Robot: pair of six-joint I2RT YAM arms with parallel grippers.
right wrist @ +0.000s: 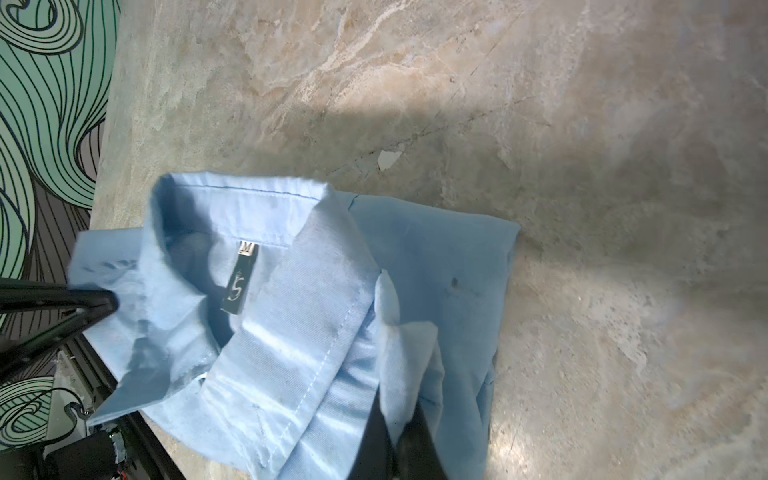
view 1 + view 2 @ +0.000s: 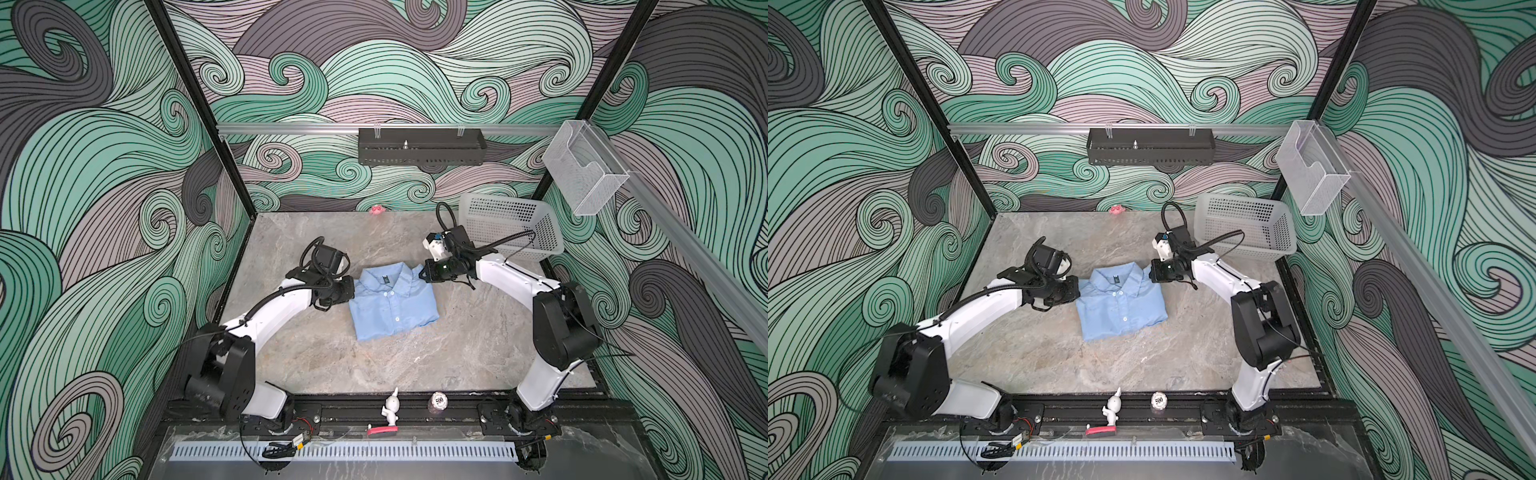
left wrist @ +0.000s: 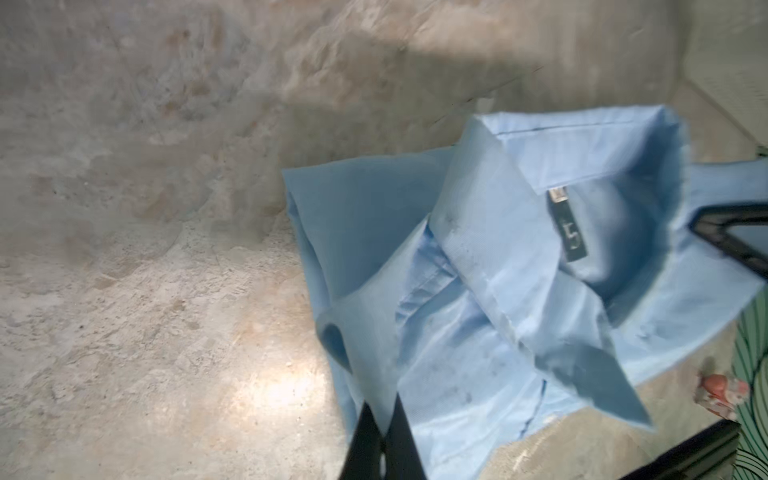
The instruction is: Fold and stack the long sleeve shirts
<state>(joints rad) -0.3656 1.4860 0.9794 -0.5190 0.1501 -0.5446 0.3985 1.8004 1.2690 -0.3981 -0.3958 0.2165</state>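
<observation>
Probably soft, light and floppy, the folded shirt [image 2: 392, 305] is pinched at both shoulder folds by the closed left gripper [image 3: 383, 409] and right gripper [image 1: 397, 415].

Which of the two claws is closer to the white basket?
Right. The right gripper pinches the shirt at its shoulder, on the side of the basket; the left gripper pinches the opposite shoulder, with the shirt between it and the basket.
</observation>
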